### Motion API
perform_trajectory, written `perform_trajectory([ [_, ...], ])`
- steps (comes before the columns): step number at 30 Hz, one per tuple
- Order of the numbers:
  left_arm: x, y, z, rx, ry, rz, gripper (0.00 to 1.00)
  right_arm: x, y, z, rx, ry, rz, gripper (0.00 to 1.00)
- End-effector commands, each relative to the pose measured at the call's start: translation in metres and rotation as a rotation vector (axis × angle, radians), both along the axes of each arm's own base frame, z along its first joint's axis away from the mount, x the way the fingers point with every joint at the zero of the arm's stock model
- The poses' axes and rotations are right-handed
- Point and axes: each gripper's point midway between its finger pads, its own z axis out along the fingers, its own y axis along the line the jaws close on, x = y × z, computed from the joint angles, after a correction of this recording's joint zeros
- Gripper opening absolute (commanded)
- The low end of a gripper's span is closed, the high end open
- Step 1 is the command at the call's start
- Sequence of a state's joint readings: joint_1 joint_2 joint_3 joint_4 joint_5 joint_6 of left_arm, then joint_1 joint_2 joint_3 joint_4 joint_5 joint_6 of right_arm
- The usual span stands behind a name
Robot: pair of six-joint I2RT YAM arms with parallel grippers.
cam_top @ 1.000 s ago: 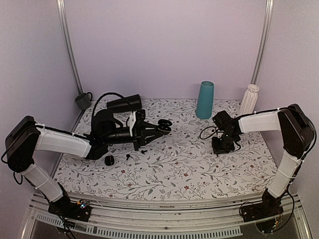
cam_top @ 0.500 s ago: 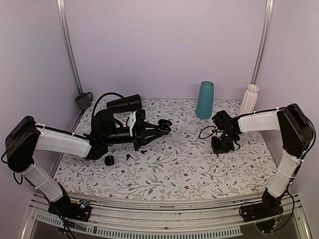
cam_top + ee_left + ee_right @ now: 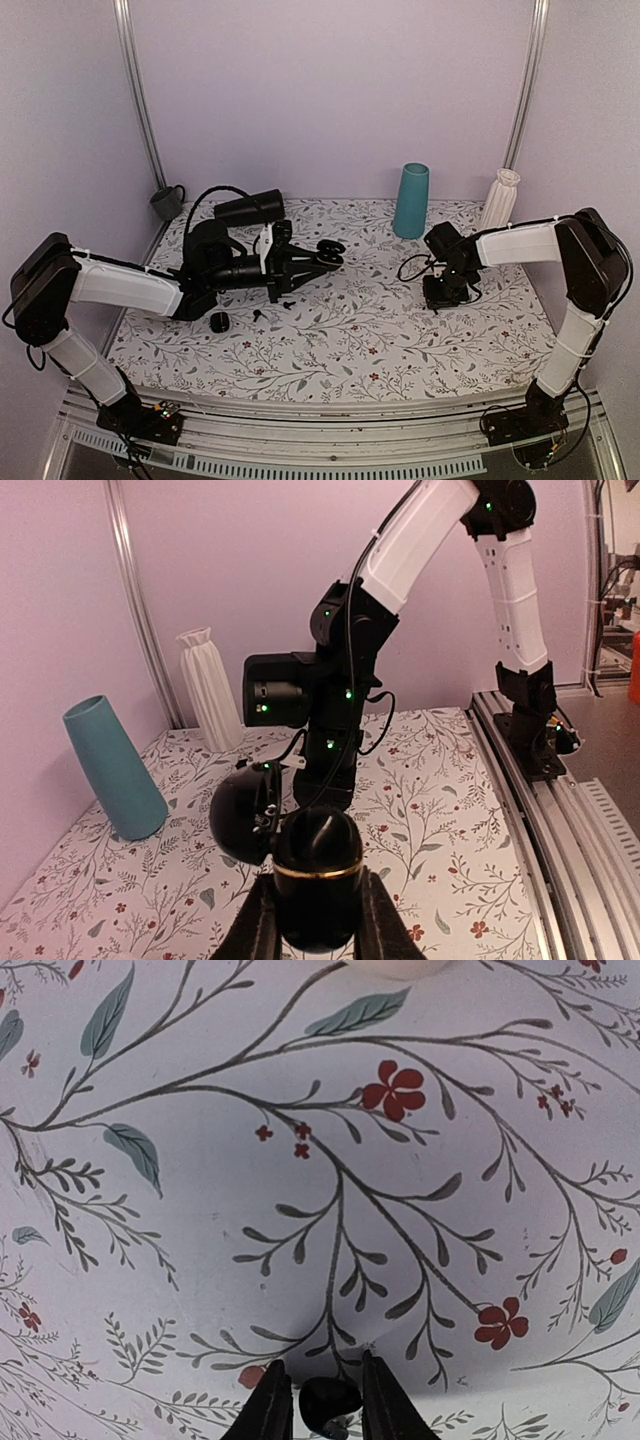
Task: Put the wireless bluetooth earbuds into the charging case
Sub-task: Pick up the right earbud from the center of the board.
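black earbud (image 3: 330, 1404) between right end effector's open fingertips.

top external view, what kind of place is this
Probably a robot test booth, not a home: plain lilac walls, a floral-covered table, left arm and right arm bolted to a metal rail.

no writing readable anywhere, no brand or label legible on the black charging case (image 3: 318, 880), teal vase (image 3: 112, 770) or white vase (image 3: 210, 690), tablecloth (image 3: 200, 1160) printed with flowers only
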State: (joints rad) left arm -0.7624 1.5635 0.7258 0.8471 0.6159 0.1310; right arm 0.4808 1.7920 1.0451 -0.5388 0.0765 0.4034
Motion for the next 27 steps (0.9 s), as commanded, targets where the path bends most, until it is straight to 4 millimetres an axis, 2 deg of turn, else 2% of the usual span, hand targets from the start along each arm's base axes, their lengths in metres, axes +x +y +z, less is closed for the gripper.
perform_trajectory([
  [1,0.002,0.003,0.015,-0.022,-0.035,0.010,0.00,-0.010,0.001,-0.012,-0.027,0.059,0.030,0.24],
  [11,0.003,0.002,0.015,-0.026,-0.029,0.006,0.00,-0.017,0.004,-0.017,-0.020,0.087,0.048,0.20],
  [13,0.003,0.002,0.015,-0.027,-0.025,0.006,0.00,-0.017,0.004,-0.017,-0.017,0.086,0.048,0.16],
  [17,0.003,0.002,0.014,-0.029,-0.010,-0.001,0.00,-0.014,0.009,-0.013,0.013,0.076,0.049,0.14],
  [22,0.001,0.001,0.014,-0.039,0.035,-0.036,0.00,-0.004,0.025,0.008,0.104,0.012,0.056,0.14],
  [27,0.003,0.004,0.018,-0.066,0.076,-0.050,0.00,0.011,0.043,0.043,0.211,-0.096,0.072,0.12],
])
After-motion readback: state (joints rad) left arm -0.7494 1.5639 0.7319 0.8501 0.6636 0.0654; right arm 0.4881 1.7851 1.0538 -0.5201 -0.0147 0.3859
